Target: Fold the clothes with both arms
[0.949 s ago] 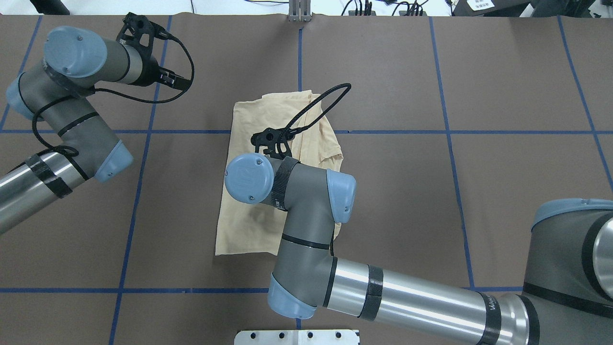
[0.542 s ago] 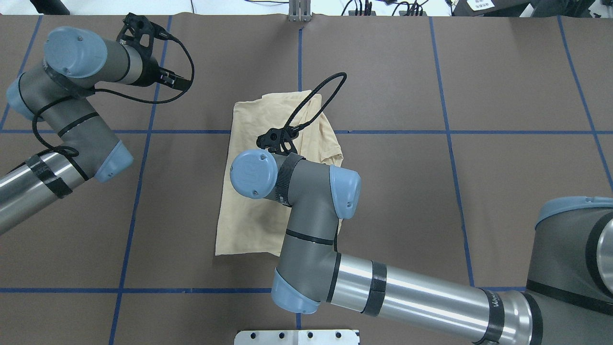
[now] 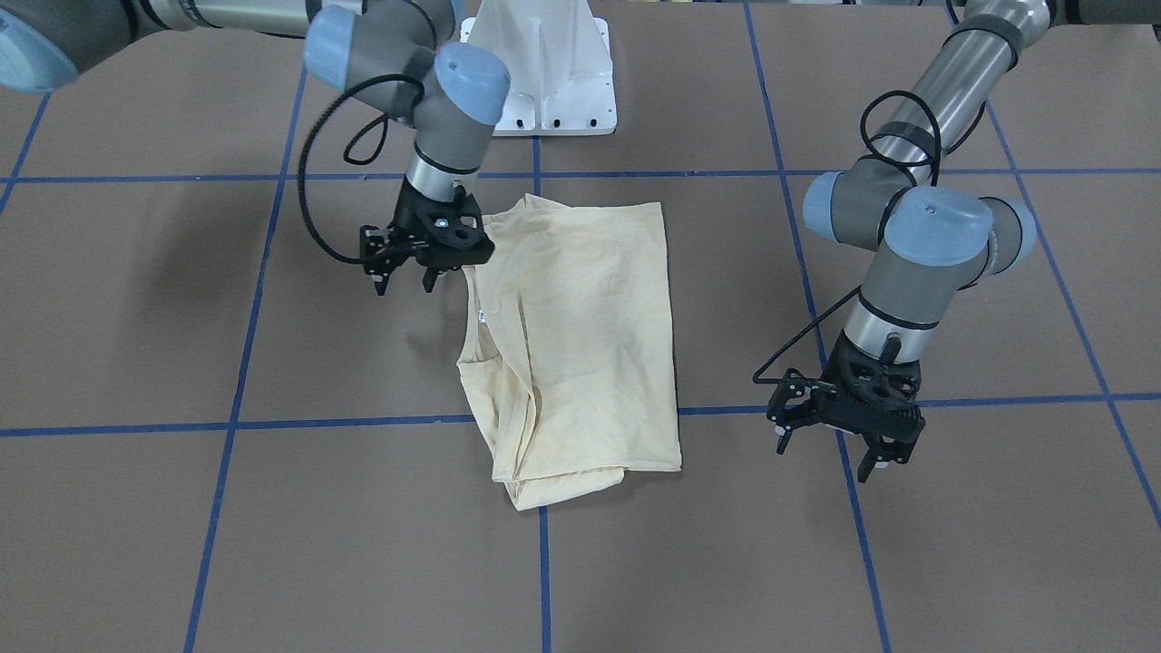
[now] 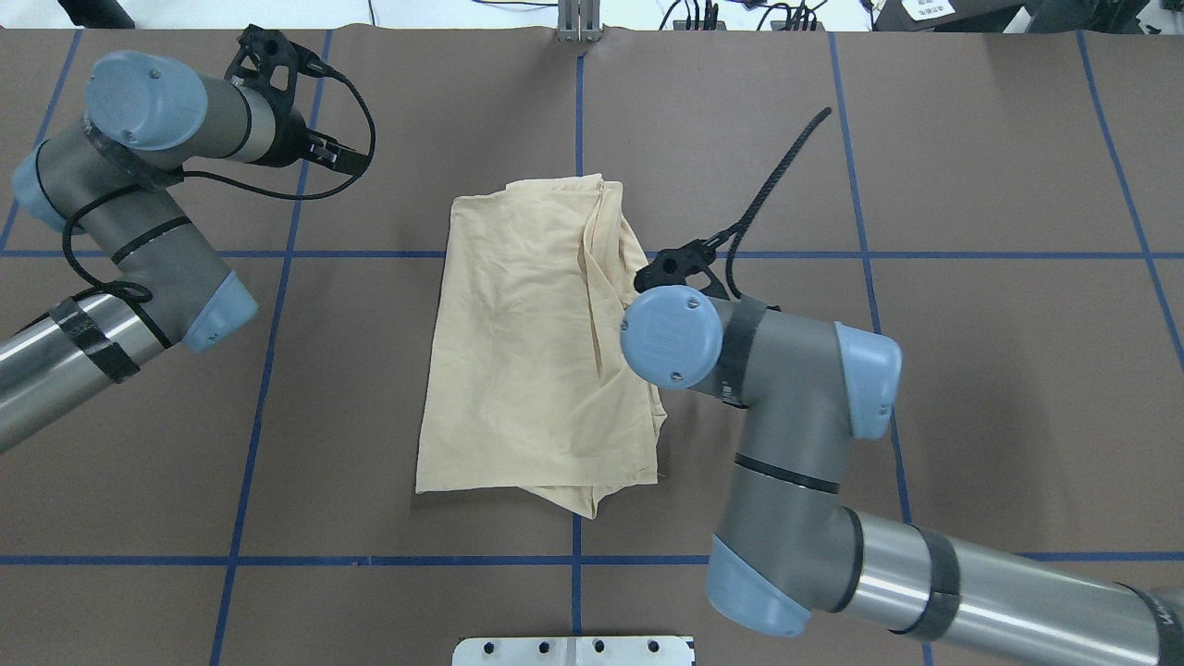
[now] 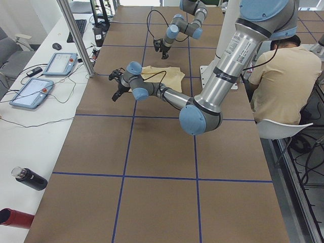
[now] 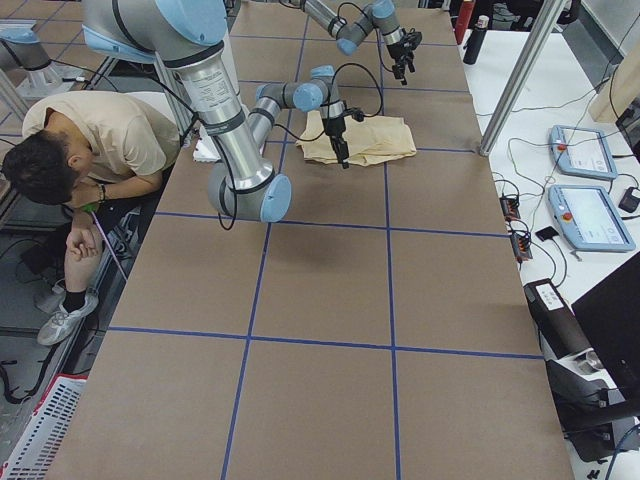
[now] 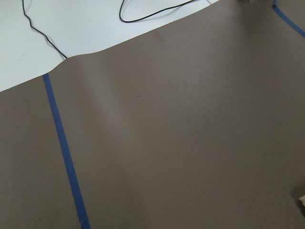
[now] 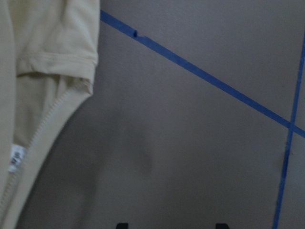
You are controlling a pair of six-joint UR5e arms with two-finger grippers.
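The cream shirt (image 3: 580, 336) lies flat on the tabletop (image 3: 181, 317), folded lengthwise into one long panel, between my two grippers. Its open edge, with the collar and the small white neck label (image 3: 482, 317), is turned toward my right gripper (image 3: 404, 283). That gripper hovers just beside the edge, off the cloth and above bare brown tabletop. It is released, with its fingers apart and nothing between them. My right wrist camera shows the fingertips (image 8: 122, 225) spread at the bottom of its view, with a sleeve cuff (image 8: 57, 62) and the label up to one side of them.

My left gripper (image 3: 824, 458) hangs on the shirt's other side, well apart from the cloth, just above a blue tape line (image 3: 998, 399). It is released and empty too, jaws spread.

Behind both grippers, toward my base, stands the white pedestal (image 3: 544, 73). A person (image 6: 90, 130) in a beige top sits beside it, head bowed. Beyond my left gripper, past the tabletop's far edge, two control tablets (image 5: 30, 91) lie on a white bench
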